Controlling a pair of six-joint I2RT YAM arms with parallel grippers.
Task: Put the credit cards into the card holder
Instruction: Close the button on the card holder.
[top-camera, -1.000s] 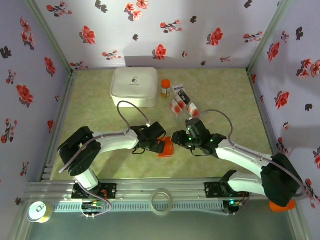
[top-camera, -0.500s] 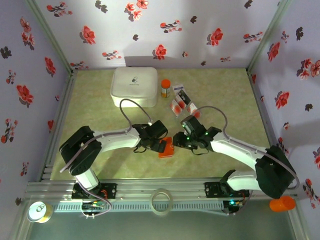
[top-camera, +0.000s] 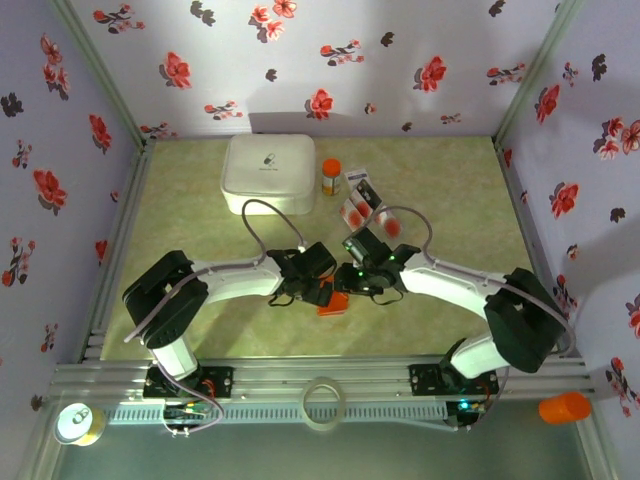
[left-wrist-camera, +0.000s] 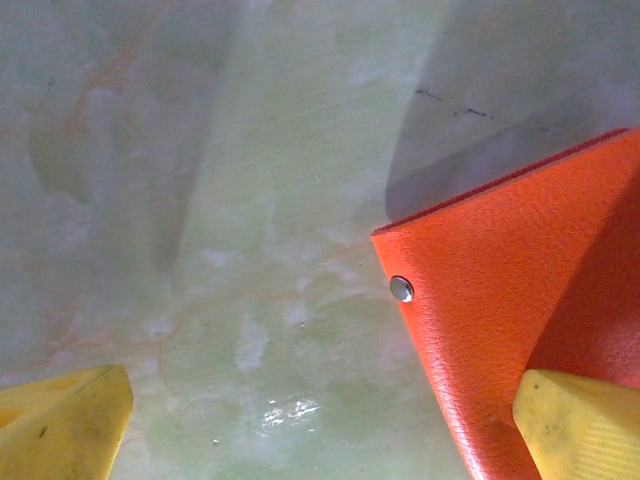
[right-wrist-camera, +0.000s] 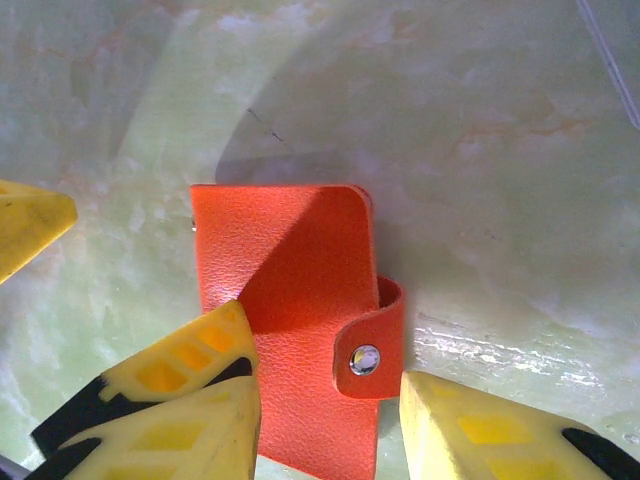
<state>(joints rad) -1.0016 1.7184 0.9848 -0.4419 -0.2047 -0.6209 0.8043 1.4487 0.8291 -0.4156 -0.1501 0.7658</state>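
The card holder (right-wrist-camera: 290, 290), a small orange-red wallet, lies closed on the table with its snap strap (right-wrist-camera: 368, 355) fastened. It also shows in the top view as the card holder (top-camera: 333, 303) between both grippers. My right gripper (right-wrist-camera: 330, 430) hovers over its strap end, jaws partly open, one finger over the cover and the other just past the strap. My left gripper (left-wrist-camera: 320, 430) is wide open at the holder's left corner (left-wrist-camera: 480, 300), its right fingertip (left-wrist-camera: 580, 425) on the cover. The credit cards (top-camera: 360, 200) lie in a loose group behind, some dark, some white and red.
A big white rounded box (top-camera: 268, 172) stands at the back left, with an orange-capped bottle (top-camera: 330, 176) beside it. A tape ring (top-camera: 323, 402) and a can (top-camera: 78, 423) sit near the front rail. Flowered walls close in the table on three sides.
My right gripper has turned but still hangs over the card holder, its opening about the same. The left gripper has stayed open at the holder.
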